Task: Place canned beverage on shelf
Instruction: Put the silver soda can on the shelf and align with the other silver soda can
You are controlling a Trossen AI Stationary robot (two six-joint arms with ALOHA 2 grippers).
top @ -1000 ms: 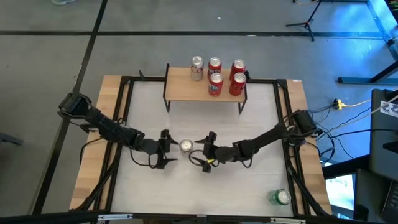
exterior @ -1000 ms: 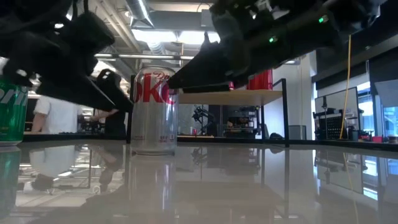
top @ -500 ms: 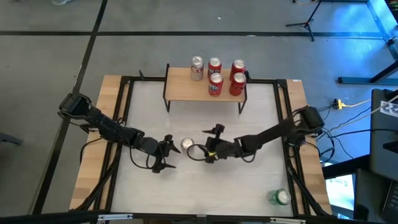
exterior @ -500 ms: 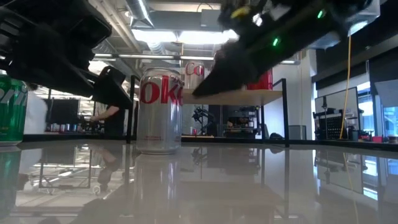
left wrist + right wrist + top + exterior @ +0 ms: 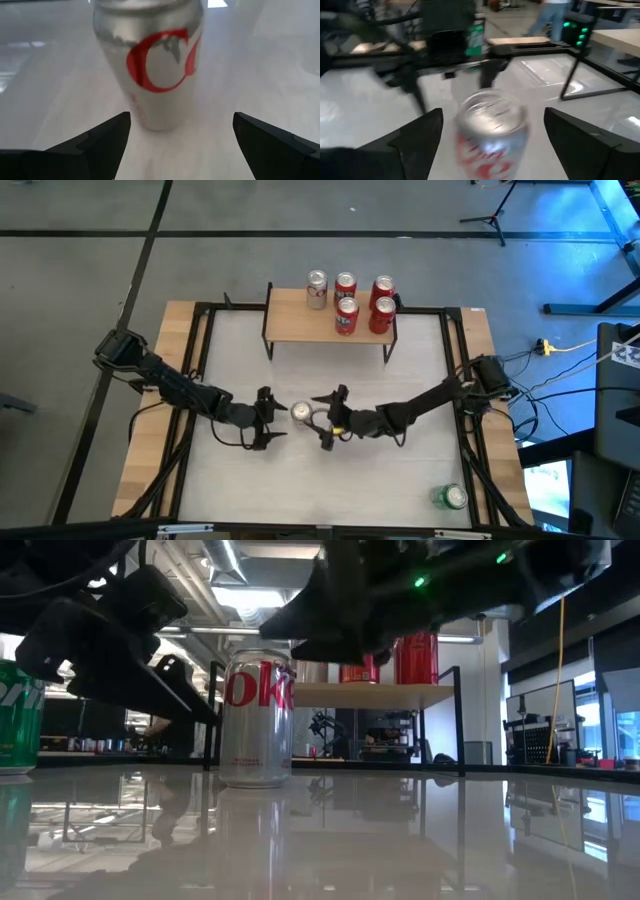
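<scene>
Cans (image 5: 346, 299), five it seemed, already stood on the shelf (image 5: 290, 322), while the silver can (image 5: 299, 413) sat ungrasped on the table between the spread-open left gripper (image 5: 268, 419) and right gripper (image 5: 327, 420).

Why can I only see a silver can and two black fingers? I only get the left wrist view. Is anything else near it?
Observer: Yes. The right end effector sits on the can's other side, fingers open, not gripping.
Operator: Is my arm holding the can?
Observer: No. The left end effector is open beside it; the can stands on the table.
Operator: Where's the shelf?
Observer: Behind the can, the shelf already holds five cans.
Operator: Any more cans?
Observer: One green can stands at the table's near right corner.
</scene>
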